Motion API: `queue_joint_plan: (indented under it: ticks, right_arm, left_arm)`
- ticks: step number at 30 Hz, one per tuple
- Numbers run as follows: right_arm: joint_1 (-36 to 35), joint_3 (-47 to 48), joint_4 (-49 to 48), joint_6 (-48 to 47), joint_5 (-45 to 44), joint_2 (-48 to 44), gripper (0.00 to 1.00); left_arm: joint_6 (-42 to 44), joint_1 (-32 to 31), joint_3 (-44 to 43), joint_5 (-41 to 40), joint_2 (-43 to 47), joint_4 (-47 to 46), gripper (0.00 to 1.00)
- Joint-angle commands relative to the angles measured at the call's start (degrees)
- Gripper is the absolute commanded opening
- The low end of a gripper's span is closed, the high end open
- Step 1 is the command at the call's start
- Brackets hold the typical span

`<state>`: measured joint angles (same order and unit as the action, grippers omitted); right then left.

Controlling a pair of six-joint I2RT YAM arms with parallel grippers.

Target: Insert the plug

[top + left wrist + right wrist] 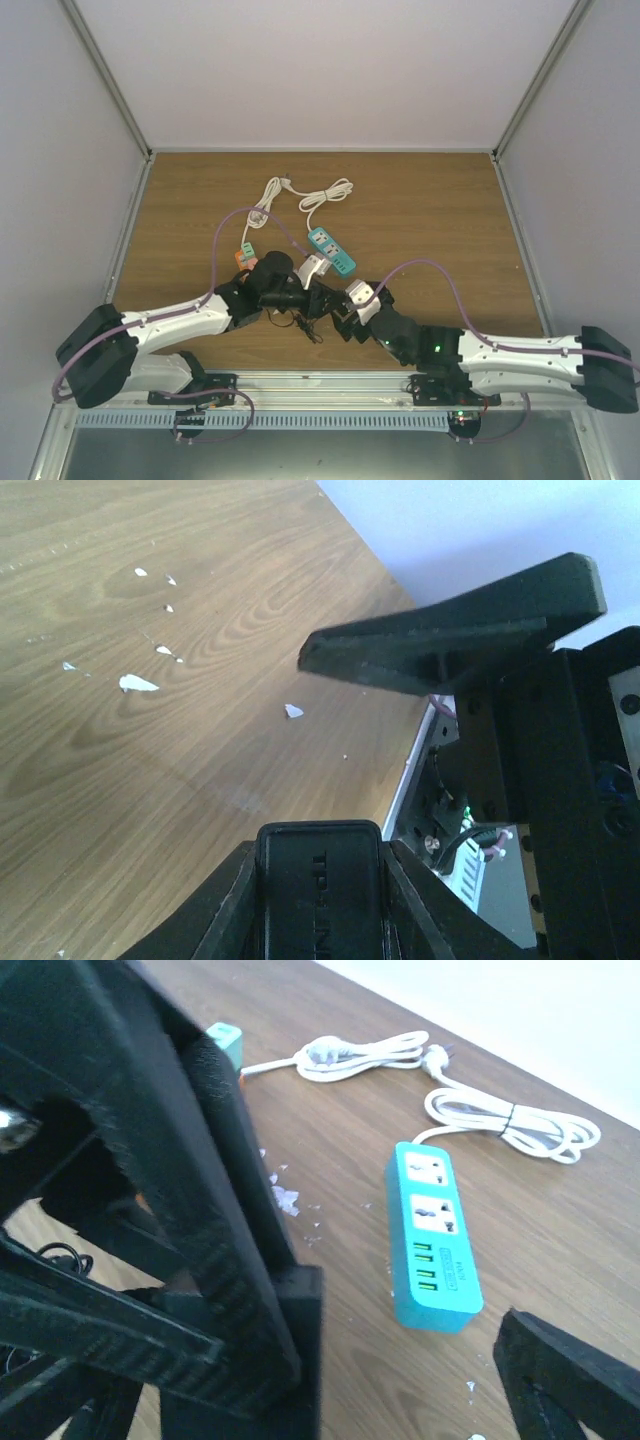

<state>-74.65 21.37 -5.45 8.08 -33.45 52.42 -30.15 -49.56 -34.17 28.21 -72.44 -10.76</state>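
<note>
Holding the black adapter plug [320, 910] clamped in my left hand [320, 865], above the counter [150, 740]; right hand [340, 308] released alongside. Teal power strip [331, 250] lies just beyond, slightly right, its long axis running far-left to near-right. Left arm's nearer, I'd say.

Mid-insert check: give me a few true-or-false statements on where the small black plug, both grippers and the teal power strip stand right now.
1. The small black boxy plug sits clamped between the fingers of the left gripper. True.
2. The right gripper is shut on the plug. False: its jaws stand wide apart and empty.
3. The teal plastic power strip lies flat on the wooden table, sockets up. True.
4. The plug is seated in the strip. False: it is in the left gripper, apart from the strip.
5. The white cord runs straight. False: it lies in bundled loops beyond the strip.
</note>
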Motion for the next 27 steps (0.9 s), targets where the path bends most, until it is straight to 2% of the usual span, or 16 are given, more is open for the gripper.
queue_joint_plan:
  ticks: [1, 4, 8, 9, 11, 17, 27]
  right_arm:
    - [0.75, -0.84, -0.65, 5.3, -7.2, -4.97, 0.99]
    - [6.76, -1.21, 4.25, 10.6, -6.2, -8.24, 1.0]
    - [21.09, -2.24, 4.53, 12.58, 10.73, -8.73, 1.0]
    - [24.53, -2.17, 4.32, 12.76, 15.31, -7.41, 0.99]
    - [28.25, -0.55, 4.66, 12.86, 19.11, -2.67, 1.0]
    - [28.12, 9.2, 4.04, 8.93, 19.46, 17.7, 1.0]
    - [28.43, 21.95, 3.55, 3.24, 17.91, 37.07, 0.97]
  left_arm:
    - [0.61, -0.74, -0.01, -8.05, 5.49, 3.61, 0.0]
    - [-0.52, 0.13, -0.07, -18.01, 9.83, 8.7, 0.0]
    - [-1.66, 3.23, 1.99, -22.49, 15.31, 10.32, 0.0]
    - [-1.85, 4.2, 2.46, -22.86, 16.41, 10.32, 0.0]
    - [-2.28, 6.03, 3.16, -23.23, 17.82, 12.17, 0.0]
    - [-2.79, 8.88, 4.58, -26.35, 19.24, 13.97, 0.0]
    - [-2.59, 9.83, 5.31, -29.35, 19.55, 14.53, 0.0]
